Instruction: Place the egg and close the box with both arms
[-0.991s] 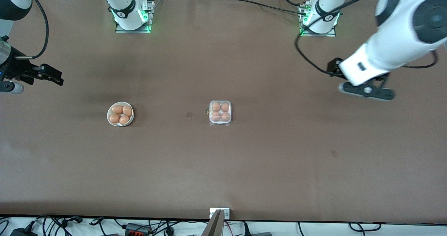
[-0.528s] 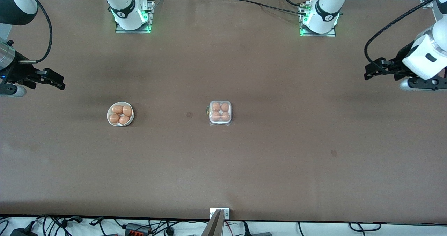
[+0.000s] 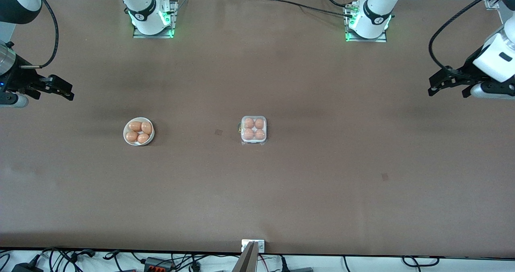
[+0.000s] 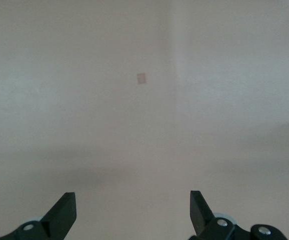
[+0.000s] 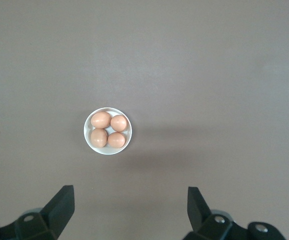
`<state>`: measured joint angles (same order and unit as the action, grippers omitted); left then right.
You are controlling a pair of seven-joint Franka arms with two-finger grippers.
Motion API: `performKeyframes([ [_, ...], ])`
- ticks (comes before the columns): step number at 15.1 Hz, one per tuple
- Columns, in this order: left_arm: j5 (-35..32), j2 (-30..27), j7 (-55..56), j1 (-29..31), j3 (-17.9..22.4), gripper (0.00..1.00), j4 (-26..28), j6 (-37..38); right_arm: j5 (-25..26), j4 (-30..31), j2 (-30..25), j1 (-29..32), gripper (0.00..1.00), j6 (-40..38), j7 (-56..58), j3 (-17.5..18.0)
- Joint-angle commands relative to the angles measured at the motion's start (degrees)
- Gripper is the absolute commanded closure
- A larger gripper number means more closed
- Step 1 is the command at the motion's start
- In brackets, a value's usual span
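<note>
The box (image 3: 254,130) sits in the middle of the table (image 3: 322,183), and I take it as my mark. All four cups hold an orange-brown egg, and the clear lid seems to lie down over them, though from here I cannot tell if it is latched. Toward the right arm's end from the box, well apart, stands a white bowl (image 3: 138,131) with four more eggs.

The right gripper (image 3: 60,90) hangs over the table edge past the bowl, fingers spread and empty. The left gripper (image 3: 446,83) hovers over the table at the left arm's end, well apart from the box, fingers also spread and empty.

An egg looks light, smooth and brittle; I'd take it across its narrow middle, gently. The box looks thin and flexible, likely to slide, so one arm should steady the base while the other presses the lid's free edge.
</note>
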<state>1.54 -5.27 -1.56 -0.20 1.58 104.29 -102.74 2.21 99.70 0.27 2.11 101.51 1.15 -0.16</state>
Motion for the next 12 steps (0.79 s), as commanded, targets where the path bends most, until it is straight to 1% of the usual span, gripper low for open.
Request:
performKeyframes([
  [1,0.7,-1.3,0.2,-0.1,0.7,0.0,0.0,2.3,-0.3,-0.6,-1.0,0.1,0.0,-1.5,0.7,0.3],
  [3,0.8,0.3,0.2,-0.2,0.5,0.0,-4.3,7.6,-0.3,-0.6,-1.1,0.0,0.0,-1.5,0.5,0.6],
  [5,0.7,0.2,-0.6,-0.6,0.1,0.0,-6.4,12.2,-1.0,-0.6,-1.0,0.2,0.0,-1.5,0.6,0.3],
  [12,0.7,0.1,-0.4,-0.6,-1.1,0.0,-7.0,12.6,-1.1,-1.0,-1.0,0.4,0.0,-1.4,0.6,0.1],
])
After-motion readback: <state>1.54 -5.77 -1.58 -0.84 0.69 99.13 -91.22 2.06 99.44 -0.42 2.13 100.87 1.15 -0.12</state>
